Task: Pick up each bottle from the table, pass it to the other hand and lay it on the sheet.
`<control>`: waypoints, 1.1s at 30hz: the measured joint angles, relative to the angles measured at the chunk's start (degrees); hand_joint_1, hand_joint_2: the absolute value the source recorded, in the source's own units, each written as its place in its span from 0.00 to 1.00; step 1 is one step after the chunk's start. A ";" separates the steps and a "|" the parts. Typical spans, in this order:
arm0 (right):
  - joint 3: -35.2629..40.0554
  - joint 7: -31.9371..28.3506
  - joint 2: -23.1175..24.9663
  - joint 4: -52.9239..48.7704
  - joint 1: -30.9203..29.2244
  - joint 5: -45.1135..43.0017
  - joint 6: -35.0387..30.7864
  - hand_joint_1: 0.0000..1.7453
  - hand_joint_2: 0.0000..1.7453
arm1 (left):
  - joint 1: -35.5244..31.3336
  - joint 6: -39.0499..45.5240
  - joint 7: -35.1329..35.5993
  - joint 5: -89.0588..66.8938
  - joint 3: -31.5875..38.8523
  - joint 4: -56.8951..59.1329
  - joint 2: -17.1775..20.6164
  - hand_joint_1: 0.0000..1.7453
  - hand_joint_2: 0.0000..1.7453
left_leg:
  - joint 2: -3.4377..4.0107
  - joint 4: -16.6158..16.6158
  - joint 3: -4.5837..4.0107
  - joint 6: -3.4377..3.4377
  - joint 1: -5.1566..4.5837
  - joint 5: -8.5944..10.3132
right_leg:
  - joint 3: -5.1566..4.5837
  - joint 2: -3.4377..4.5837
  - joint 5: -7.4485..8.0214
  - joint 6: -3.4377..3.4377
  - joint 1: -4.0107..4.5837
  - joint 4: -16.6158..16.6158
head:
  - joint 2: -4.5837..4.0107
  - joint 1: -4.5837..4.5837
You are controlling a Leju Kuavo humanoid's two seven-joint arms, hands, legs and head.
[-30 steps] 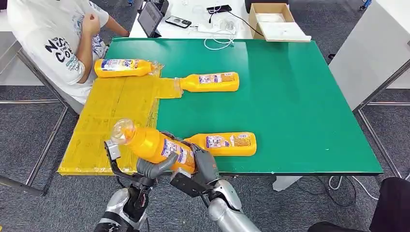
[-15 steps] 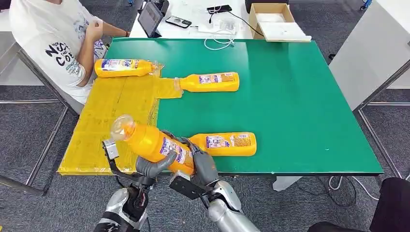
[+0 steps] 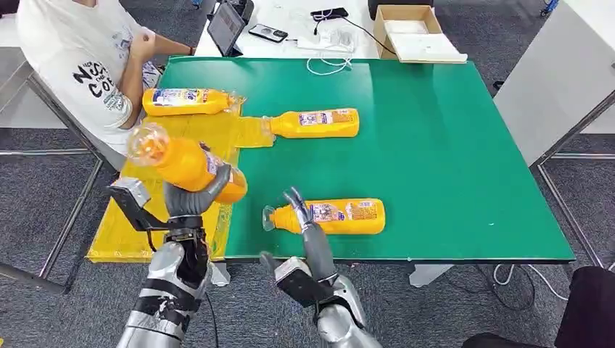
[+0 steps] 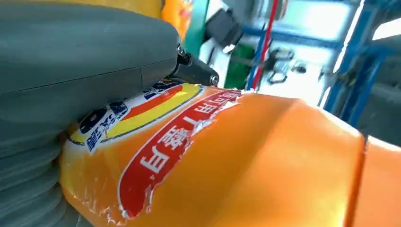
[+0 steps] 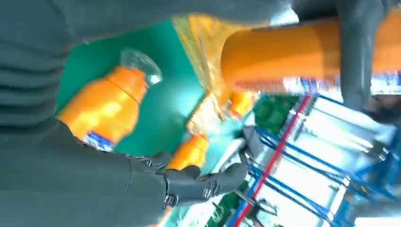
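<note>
Handover done, placing step next
Left hand [image 3: 190, 197] grips orange plastic detergent bottle [image 3: 181, 161] centre-left; right hand [image 3: 306, 243] spread empty; lower onto yellow sheet [image 3: 156, 167].

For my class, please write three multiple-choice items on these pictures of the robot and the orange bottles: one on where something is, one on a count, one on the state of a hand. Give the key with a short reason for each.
1. Where is the bottle that the left hand holds?
A. above the yellow sheet
B. inside the cardboard box
C. on the floor

2. How many orange bottles show in the head view?
A. two
B. four
C. six

3. What state is the right hand in?
A. gripping a bottle
B. open, holding nothing
C. pressing on the tablet

Key:
1 A: the left hand grips the held bottle in the air over the yellow sheet.
2 B: the held one, the far-left bottle, the middle bottle and the near bottle.
3 B: the right hand has its fingers spread beside the near bottle, gripping nothing.
</note>
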 measured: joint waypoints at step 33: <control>-1.64 -4.00 -0.48 -16.41 3.19 -10.14 -9.44 0.00 1.00 | -15.09 29.88 19.04 -87.67 8.37 40.04 10.86 1.00 1.00 | 0.09 0.00 -0.02 -0.01 0.00 0.01 | -0.03 0.04 0.01 0.00 0.00 0.02 | 0.00 0.00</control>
